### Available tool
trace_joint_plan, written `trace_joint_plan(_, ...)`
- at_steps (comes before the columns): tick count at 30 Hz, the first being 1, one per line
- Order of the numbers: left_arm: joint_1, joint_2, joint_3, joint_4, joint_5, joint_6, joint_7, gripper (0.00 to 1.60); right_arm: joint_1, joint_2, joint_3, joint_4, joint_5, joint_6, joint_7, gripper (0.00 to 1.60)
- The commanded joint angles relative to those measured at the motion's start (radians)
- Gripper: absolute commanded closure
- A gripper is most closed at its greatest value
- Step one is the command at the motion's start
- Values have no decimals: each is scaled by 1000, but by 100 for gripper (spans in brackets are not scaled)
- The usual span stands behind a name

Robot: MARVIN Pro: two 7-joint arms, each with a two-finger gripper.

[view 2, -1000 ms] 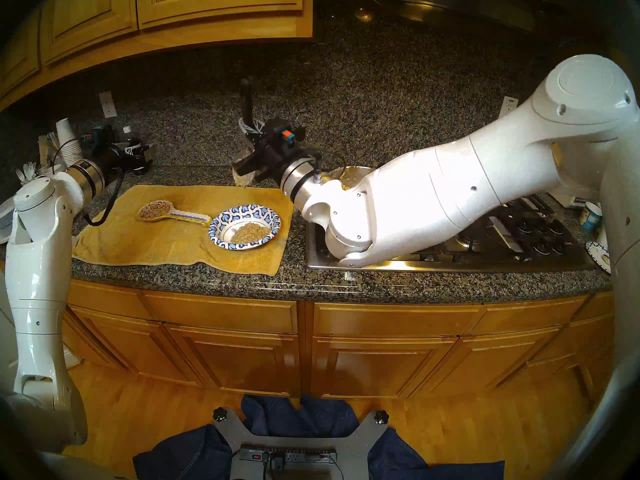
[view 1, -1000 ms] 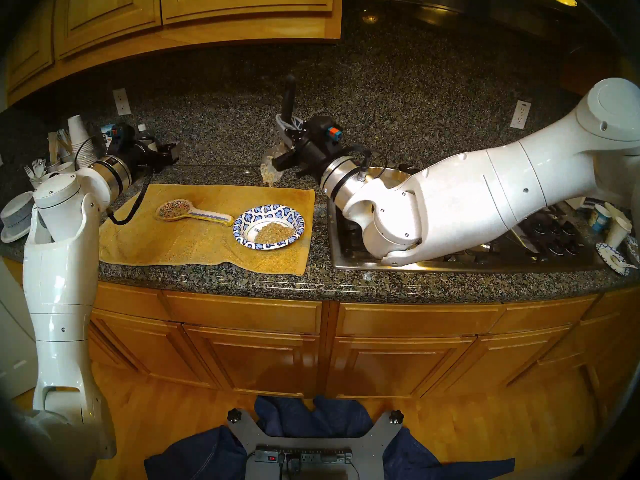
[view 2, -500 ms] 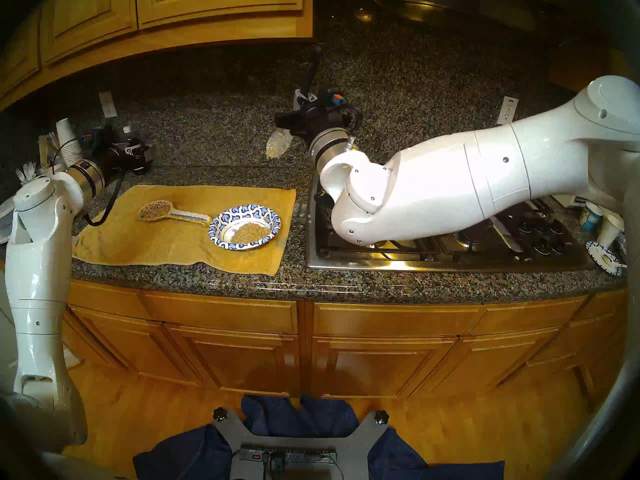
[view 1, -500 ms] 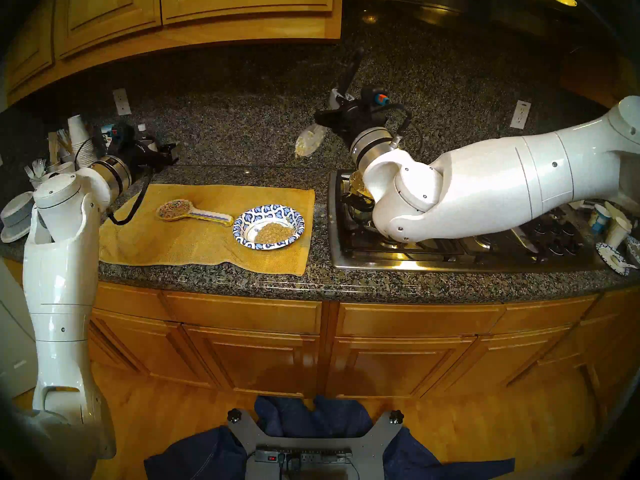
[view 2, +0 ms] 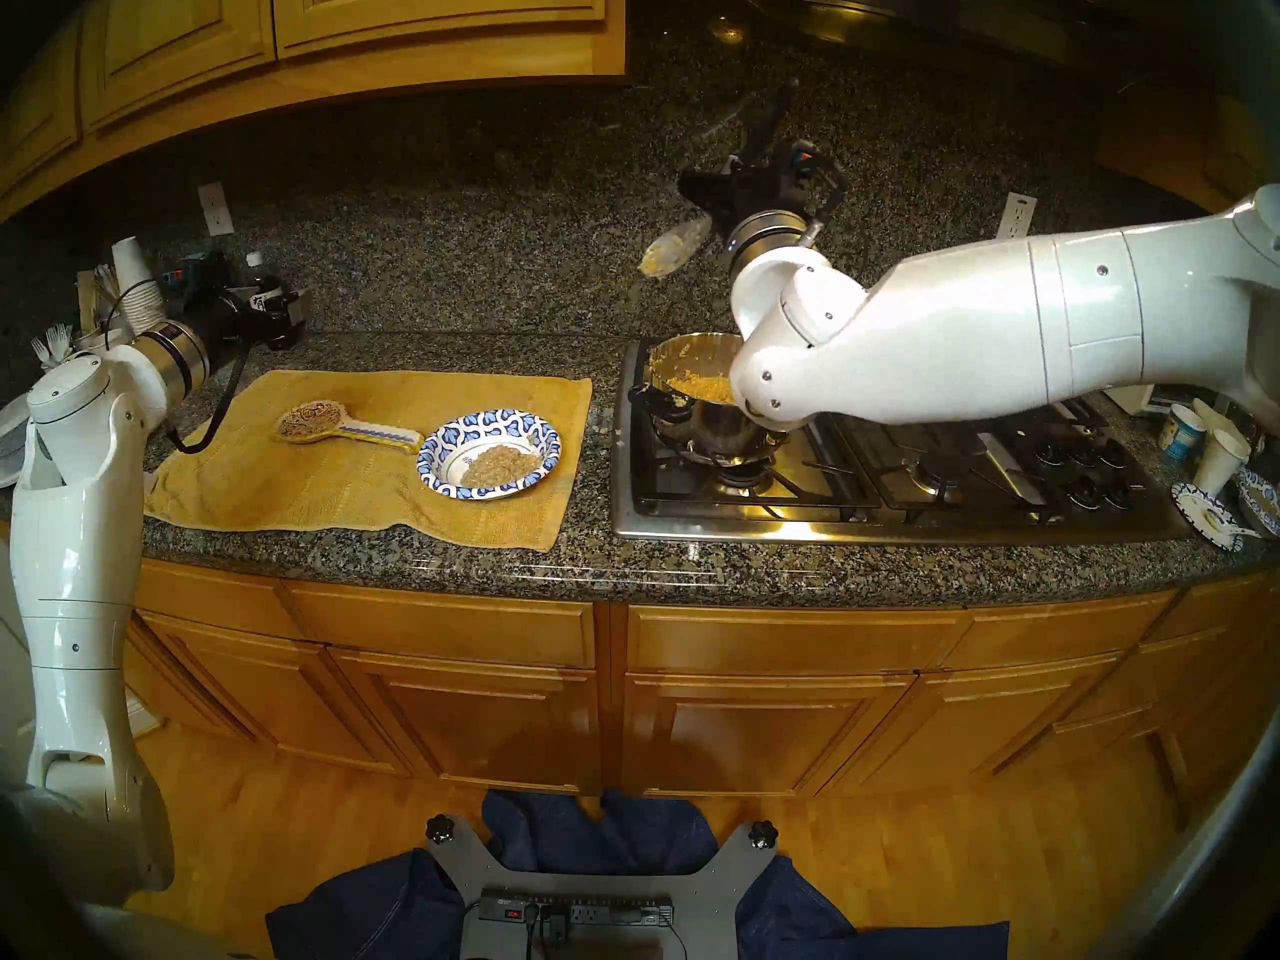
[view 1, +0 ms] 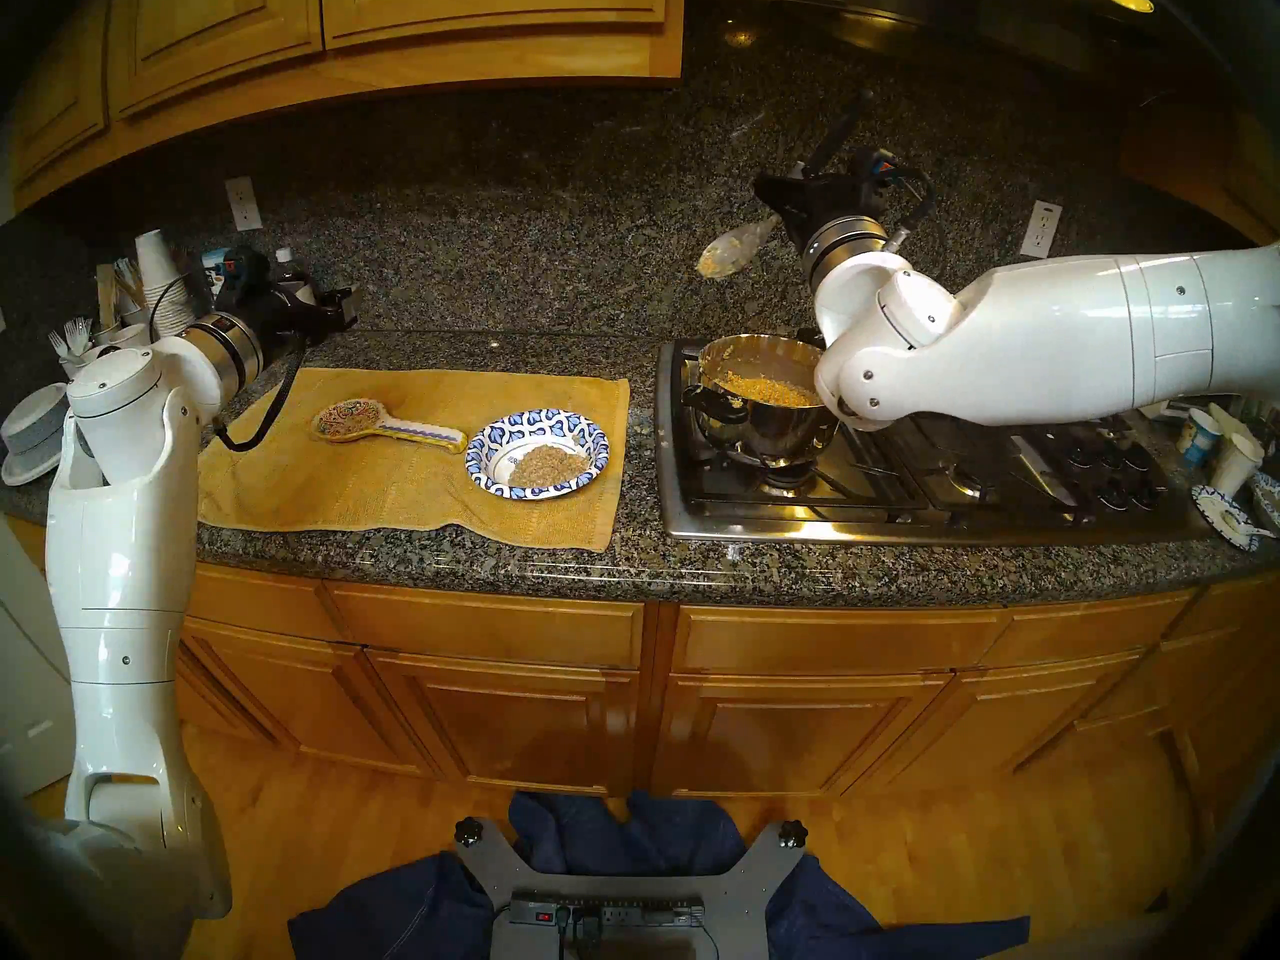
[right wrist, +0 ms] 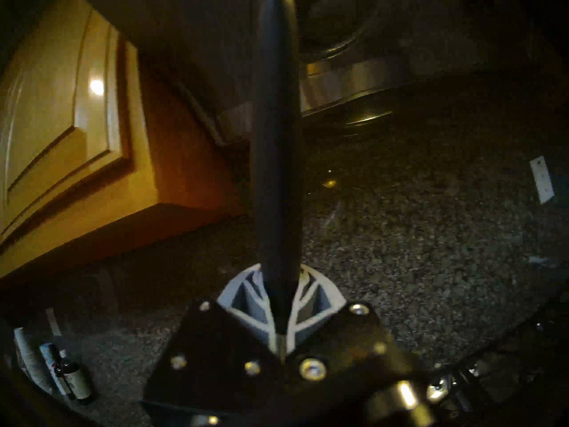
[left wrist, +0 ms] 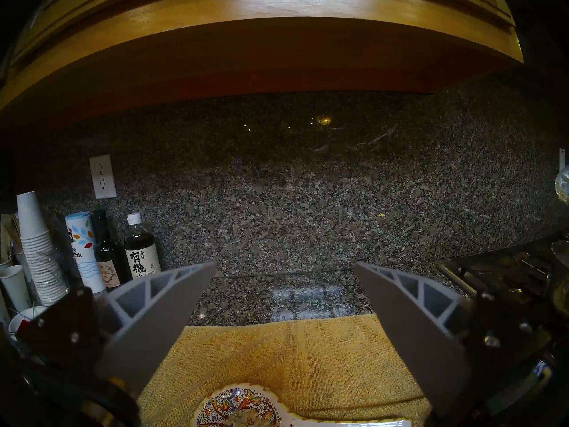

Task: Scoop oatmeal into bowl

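Steel pot [view 1: 762,411] now uncovered; right fingers [right wrist: 278,297] clenched on spoon [view 1: 734,252], swung rightward, higher; left fingers [left wrist: 184,297] spread, empty.

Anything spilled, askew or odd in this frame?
Mostly tidy. The spoon in the right tool hangs tilted in mid-air, oatmeal clinging, above the pot's left side, over the stove.

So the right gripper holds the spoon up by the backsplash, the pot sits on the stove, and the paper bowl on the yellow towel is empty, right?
Not quite: the bowl already holds a heap of oatmeal, as both head views show. The rest stands: right gripper shut on the spoon, pot on the stove.
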Motion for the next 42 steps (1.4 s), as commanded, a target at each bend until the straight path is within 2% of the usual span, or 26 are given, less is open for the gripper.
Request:
trace_joint_plan(1,-32,9,-6,-26,-4,-12,-2,0,107,112,-18,-41,62,-9,-42,160)
trace_joint_plan(4,-32,9,-5,-27,-4,-12,-2,0,141,161,-51,-85,103,-9,-34,160)
trace_joint_plan(6,-32,9,-5,-27,-4,-12,-2,0,129,153,-52,-82,112,-9,-35,160)
trace_joint_plan(8,-32,9,-5,-27,-4,-13,-1,0,163,196,-78,-128,132,-8,-22,160)
trace_joint_plan(12,-33,9,-5,-27,-5,-14,-1,0,176,230,-104,-175,149,4,-2,160)
trace_joint_plan(21,-36,10,-4,-28,-7,-17,-1,0,237,339,-174,-275,93,112,51,160)
trace_joint_plan(24,-36,10,-4,-28,-7,-18,-1,0,253,346,-195,-287,69,157,72,160)
trace_joint_plan(27,-36,10,-4,-28,-8,-19,0,0,272,330,-228,-292,37,200,93,160)
trace_joint_plan(32,-36,10,-4,-28,-9,-20,0,0,268,258,-272,-268,-46,238,108,160)
trace_joint_plan(37,-36,11,-4,-28,-9,-20,0,0,235,186,-291,-235,-115,244,109,160)
trace_joint_plan(42,-37,11,-3,-28,-10,-21,1,0,187,129,-279,-199,-146,231,100,160)
